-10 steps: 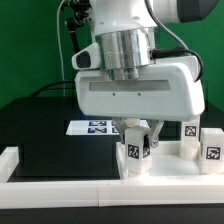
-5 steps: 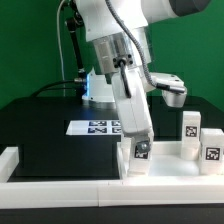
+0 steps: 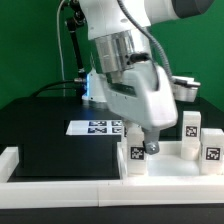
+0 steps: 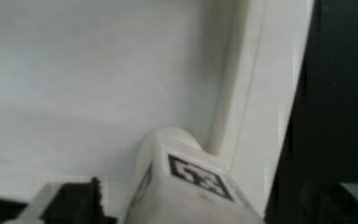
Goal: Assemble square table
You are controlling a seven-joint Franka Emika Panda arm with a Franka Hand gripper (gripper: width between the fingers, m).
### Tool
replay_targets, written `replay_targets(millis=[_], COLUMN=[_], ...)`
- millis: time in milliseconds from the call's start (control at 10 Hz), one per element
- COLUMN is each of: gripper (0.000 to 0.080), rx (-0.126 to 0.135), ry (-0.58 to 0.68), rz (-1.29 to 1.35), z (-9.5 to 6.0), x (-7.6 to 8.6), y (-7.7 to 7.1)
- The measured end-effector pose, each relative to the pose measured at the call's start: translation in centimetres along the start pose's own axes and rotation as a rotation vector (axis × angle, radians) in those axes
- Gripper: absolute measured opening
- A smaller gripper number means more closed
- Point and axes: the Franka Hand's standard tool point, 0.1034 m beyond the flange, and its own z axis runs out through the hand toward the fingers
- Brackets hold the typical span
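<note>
Fingers (image 3: 143,136) now wider; leg (image 3: 138,153) upright.

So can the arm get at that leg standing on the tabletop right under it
Probably yes. The gripper hangs directly over the leg, which stands upright on the tabletop. Nothing sits between them, and two other legs stand off toward the exterior view's right, one stands behind.

legs (image 3: 138,152): 4 | tabletop (image 3: 165,163): 1 | marker board (image 3: 95,128): 1 | border rails (image 3: 60,185): 2

White legs (image 3: 137,152) carry black-and-white square tags, the table (image 3: 40,135) is black, the marker board (image 3: 95,127) white.
</note>
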Motion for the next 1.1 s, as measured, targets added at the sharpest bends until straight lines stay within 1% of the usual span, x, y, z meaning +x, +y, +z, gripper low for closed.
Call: replay_targets(millis=[100,200,300,400,500,600,700,800,900,1000,1100], gripper=[0.0625,0.0625,0.0645,0.0645,0.0649,0.0649,0.0649,0.0649,0.0638,0.0458,0.0458], rx=[-0.001,-0.003,-0.004,-0.021,-0.057,-0.080,-0.084,-0.084,-0.084,-0.084,-0.082], ry=[0.000,0.003,0.004,0.019,0.045,0.049,0.046,0.046,0.047,0.047,0.048], rz=[-0.016,-0.109,-0.172,-0.297,-0.496,-0.699,-0.770,-0.764,-0.751,-0.749,-0.703], z=[0.02,0.01,0.01,0.05,0.23,0.25,0.08,0.12,0.15,0.14,0.15], x=[0.01,0.09,0.13,0.14,-0.19,-0.25,0.12,0.12,0.10,0.15,0.13], y=[0.02,0.05,0.07,0.11,0.06,0.06,0.09,0.14,0.14,0.16,0.16])
